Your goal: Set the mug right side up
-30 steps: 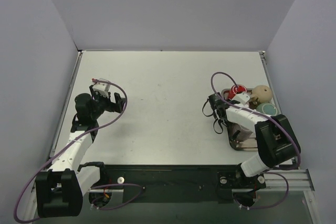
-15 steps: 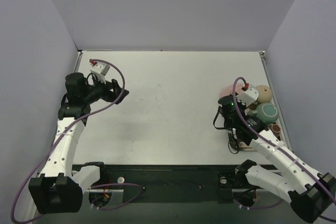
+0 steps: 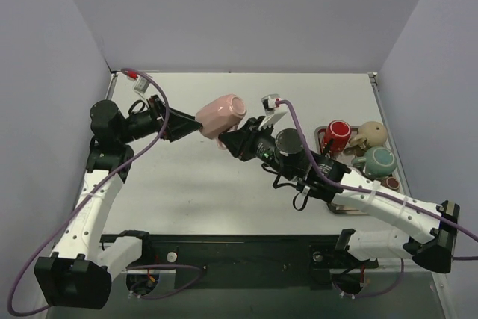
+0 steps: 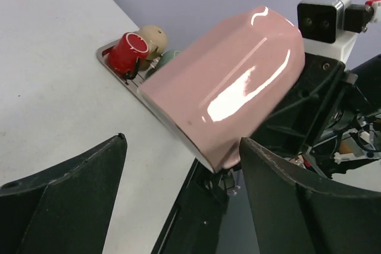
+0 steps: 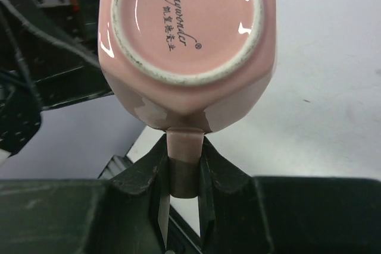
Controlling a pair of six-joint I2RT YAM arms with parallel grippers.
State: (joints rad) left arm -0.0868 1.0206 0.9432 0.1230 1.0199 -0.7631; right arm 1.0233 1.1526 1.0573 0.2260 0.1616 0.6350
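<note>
The pink mug (image 3: 222, 115) hangs in the air above the middle-left of the table, tipped on its side. Its base faces my right wrist camera (image 5: 187, 40) and its mouth faces my left gripper (image 4: 232, 87). My right gripper (image 3: 239, 140) is shut on the mug's handle (image 5: 184, 153); both fingers pinch it. My left gripper (image 3: 184, 126) is open, and its fingers stand either side of the mug's rim (image 4: 183, 142). The right finger (image 4: 280, 188) is close to the rim; I cannot tell if it touches.
A metal tray (image 4: 113, 63) lies at the table's right edge. It holds a red mug (image 3: 337, 134), a beige mug (image 3: 371, 134) and a teal mug (image 3: 377, 159). The right arm stretches across the table's middle.
My right arm has lifted the pink mug off the tray and carried it left to mid-table. My left arm has risen and reached right, up to the mug.
</note>
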